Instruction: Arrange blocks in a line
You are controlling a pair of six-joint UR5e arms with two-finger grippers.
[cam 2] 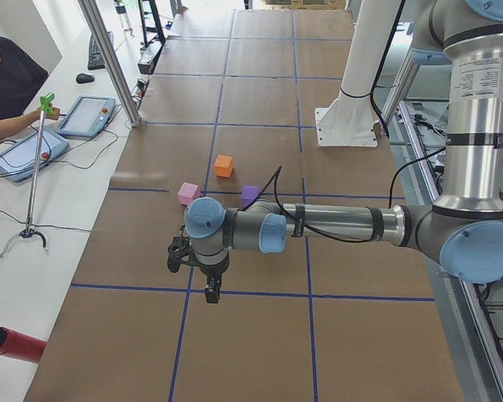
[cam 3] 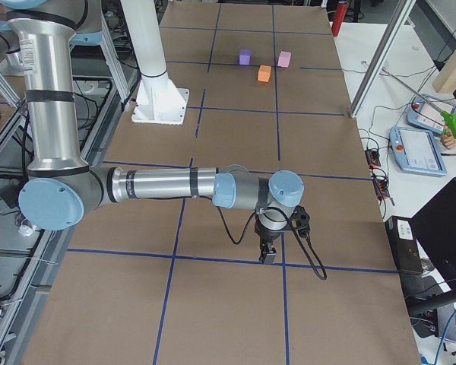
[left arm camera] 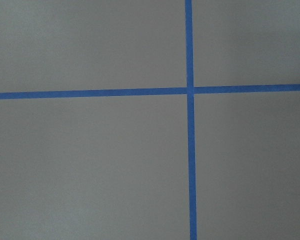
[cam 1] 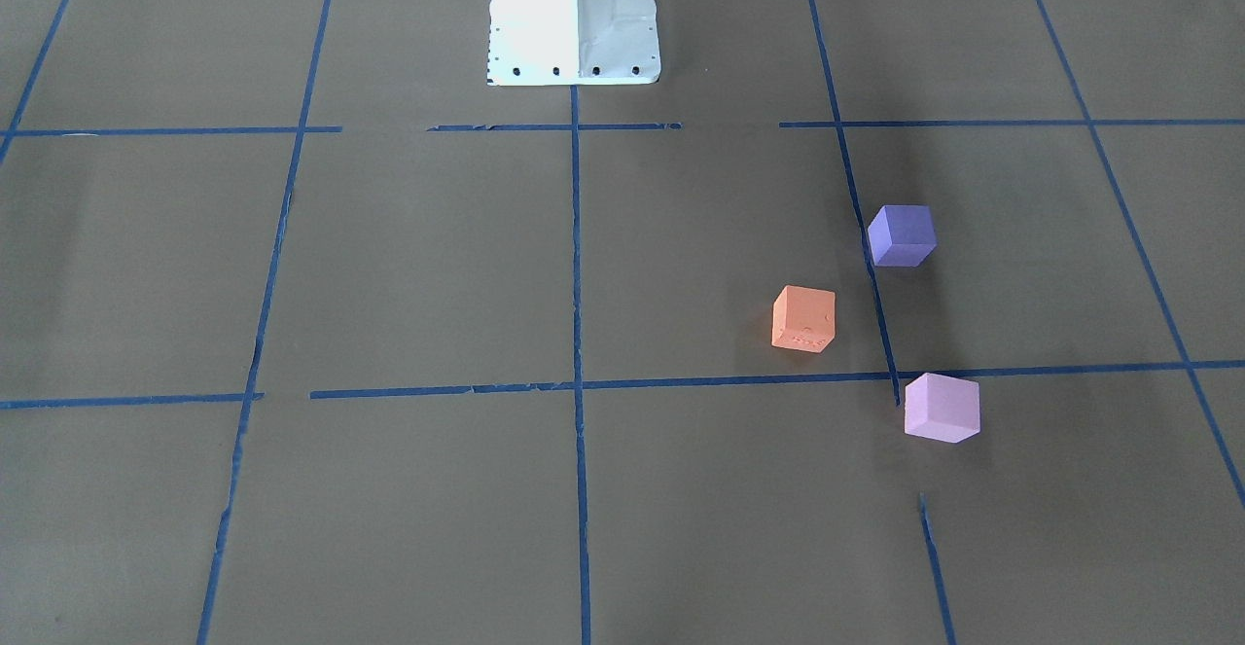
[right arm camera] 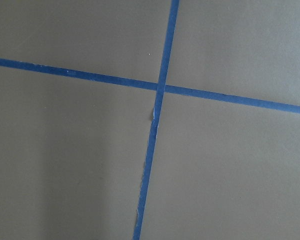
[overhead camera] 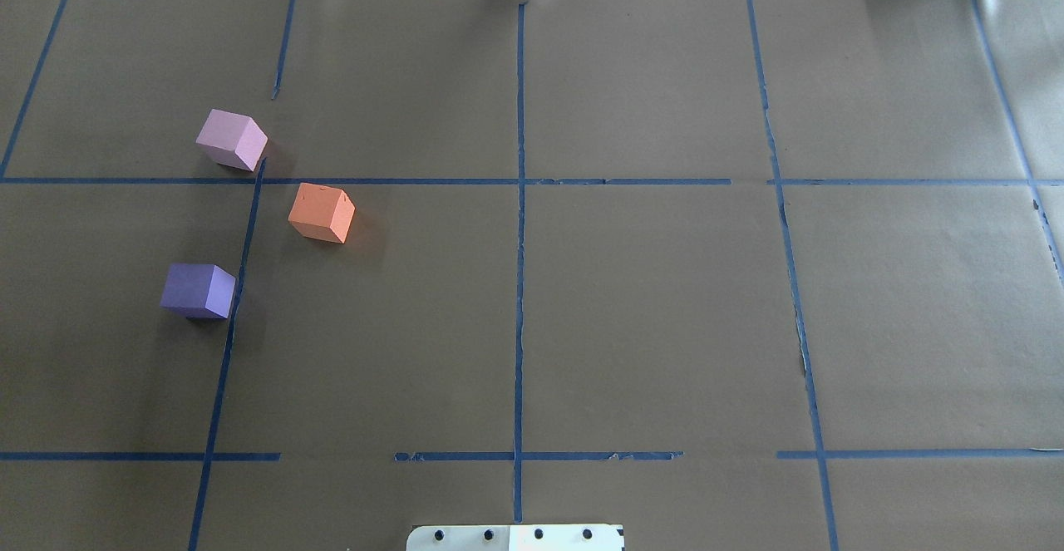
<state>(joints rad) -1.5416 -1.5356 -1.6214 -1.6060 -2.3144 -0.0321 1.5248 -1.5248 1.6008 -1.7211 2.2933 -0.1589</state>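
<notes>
The orange block (overhead camera: 321, 213), purple block (overhead camera: 198, 291) and pink block (overhead camera: 232, 140) lie far from the left gripper (cam 2: 210, 289) and right gripper (cam 3: 267, 255), whose finger gap I cannot tell.

The tabletop (overhead camera: 648, 327) is covered with brown paper. Squares are marked on it with lines of blue tape (overhead camera: 519, 285), and some lines are broken by gaps. A white base (cam 1: 574, 32) is set at the robot's edge, in the middle. Three small blocks are seen on the robot's left half, each kept apart from the others. The pink block (overhead camera: 232, 140) is placed farthest from the robot, just beside a crossing of two tape lines. The orange block (overhead camera: 322, 213) is found nearer the middle, inside a square. The purple block (overhead camera: 198, 290) is placed closest to the robot, right beside a tape line. No straight row is made by them.
</notes>
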